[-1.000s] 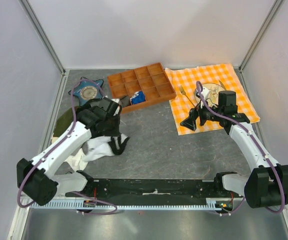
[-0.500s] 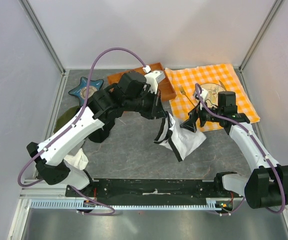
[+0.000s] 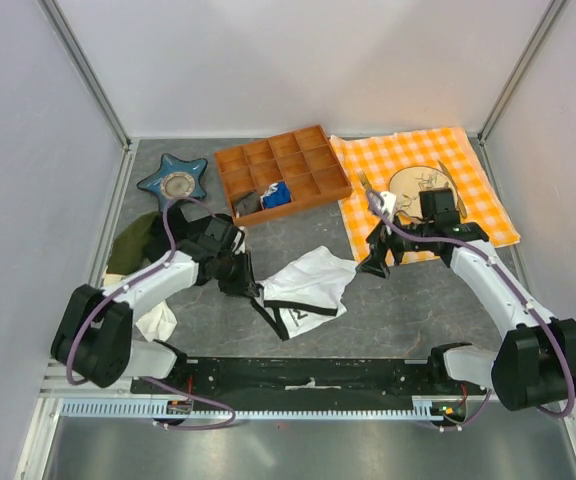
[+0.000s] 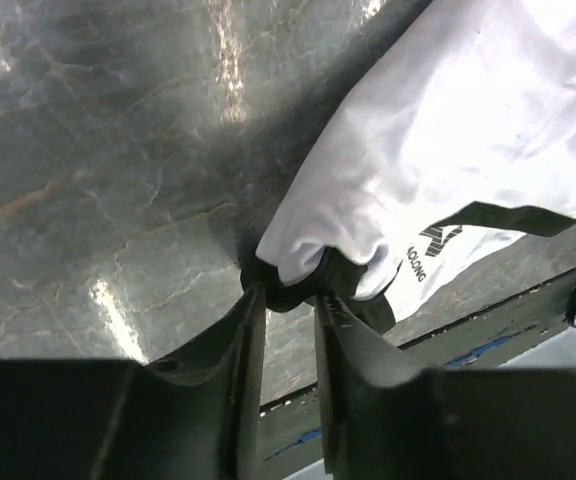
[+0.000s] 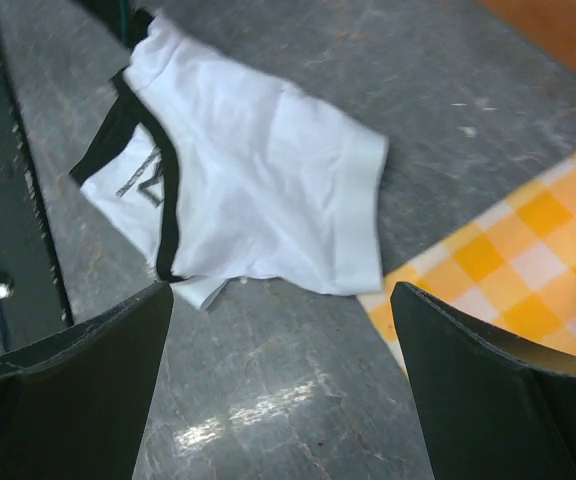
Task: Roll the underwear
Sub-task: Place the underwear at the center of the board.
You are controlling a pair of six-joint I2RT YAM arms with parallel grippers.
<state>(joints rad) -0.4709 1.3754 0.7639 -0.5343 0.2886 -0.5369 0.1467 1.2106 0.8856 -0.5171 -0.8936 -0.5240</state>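
White underwear (image 3: 313,285) with black trim lies mostly flat on the grey table (image 3: 298,235) between my two arms, in front of the orange compartment tray (image 3: 308,160). Its right corner reaches the near corner of the orange-and-white checked cloth (image 3: 468,160). My left gripper (image 3: 245,287) sits low at the garment's left end. Its fingers (image 4: 343,330) stand only a narrow gap apart, and a bunched fold of white fabric and black band lies at their tips. My right gripper (image 3: 376,262) hovers just above the edge of the checked cloth, beside the garment's right side, its jaws spread wide and touching nothing. The near half of the underwear carries a black striped logo (image 4: 438,235), and next to it is small dark lettering that seems to read "AOLONG", though the first letters are not sharp. From my right wrist the same mark shows only as a grey blur. A blue packet (image 3: 276,195) lies in one of the tray's near compartments; any print on it is too small to read. A plate (image 3: 413,182) rests on the checked cloth.
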